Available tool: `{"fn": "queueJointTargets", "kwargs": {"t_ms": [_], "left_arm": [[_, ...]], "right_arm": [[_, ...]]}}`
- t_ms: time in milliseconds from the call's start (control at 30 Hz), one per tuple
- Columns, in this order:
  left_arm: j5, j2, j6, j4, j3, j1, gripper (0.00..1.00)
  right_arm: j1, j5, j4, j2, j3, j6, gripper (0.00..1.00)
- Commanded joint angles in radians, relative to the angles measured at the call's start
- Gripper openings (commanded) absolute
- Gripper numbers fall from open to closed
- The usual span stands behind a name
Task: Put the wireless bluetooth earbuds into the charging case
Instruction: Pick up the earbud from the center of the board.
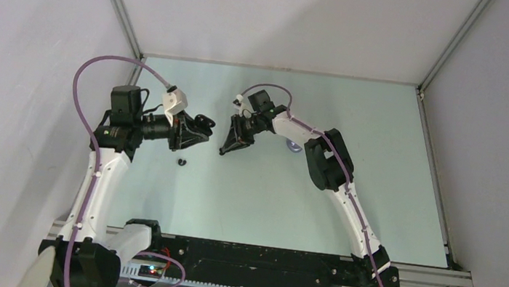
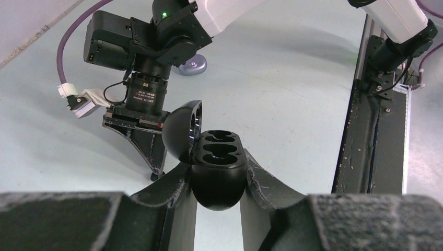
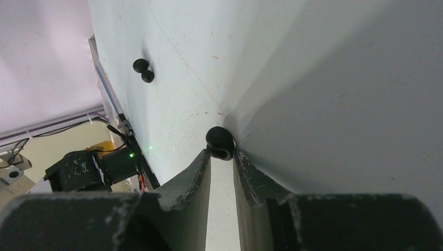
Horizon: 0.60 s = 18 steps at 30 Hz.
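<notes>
Left jaws: clamped on open black charging case (image 2: 218, 172), lower centre
Right jaws: pinching black earbud (image 3: 220, 143) at their tips
Loose earbud (image 3: 142, 70): on tabletop (image 3: 175, 91), upper left

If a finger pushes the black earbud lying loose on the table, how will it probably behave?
The loose black earbud shows two rounded, smooth lobes, so it will probably wobble or skid away. It is a mere speck in the top view, so likely very light; a firm push may flick it far.

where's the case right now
Left wrist view: the case, lid open, is clamped in the left tool, facing the right tool and its black earbud.
</notes>
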Motion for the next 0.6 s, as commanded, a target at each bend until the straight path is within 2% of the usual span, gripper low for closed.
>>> {"fn": "queueJointTargets", "kwargs": {"t_ms": [0,333,567], "left_arm": [[0.038,-0.024,-0.002,0.025,-0.01,0.003,0.11],[0.043,-0.024,-0.001,0.025,-0.009,0.003,0.11],[0.049,-0.022,0.0,0.022,-0.007,0.004,0.12]], "right_arm": [[-0.003,0.039,-0.026,0.014,-0.003,-0.013,0.27],[0.005,0.07,-0.037,0.018,0.013,0.007,0.22],[0.014,0.095,-0.056,0.023,0.034,0.002,0.28]]}}
